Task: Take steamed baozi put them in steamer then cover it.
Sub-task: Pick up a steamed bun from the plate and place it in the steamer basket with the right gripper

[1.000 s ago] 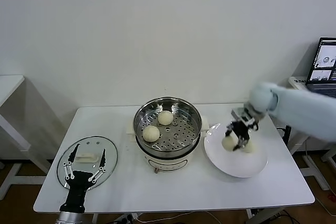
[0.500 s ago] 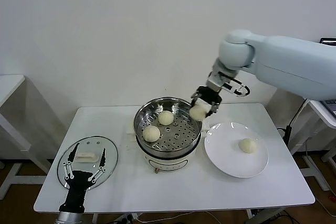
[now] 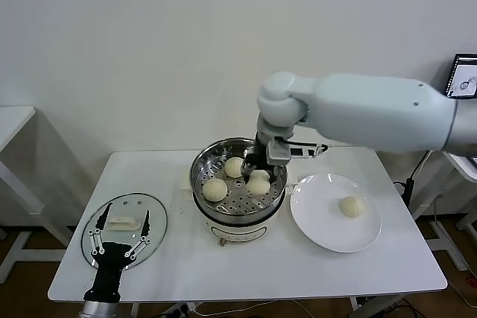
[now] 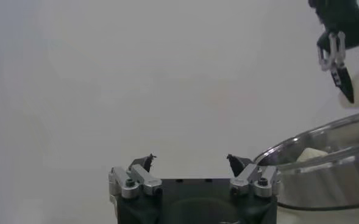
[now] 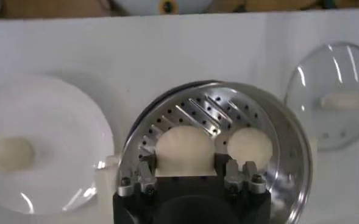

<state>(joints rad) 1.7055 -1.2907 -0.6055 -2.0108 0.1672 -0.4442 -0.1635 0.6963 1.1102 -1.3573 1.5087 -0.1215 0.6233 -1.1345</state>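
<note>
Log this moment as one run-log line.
right gripper: shut on third baozi, over steamer tray | two baozi inside | one baozi on plate | left gripper: open, idle by cover

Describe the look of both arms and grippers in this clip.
The right arm is a bulky, smooth, pale blue-white shell with a rounded joint; the right gripper is black with silver linkage fingers. The left gripper is similar: black body, silver jointed fingers with dark tips.
</note>
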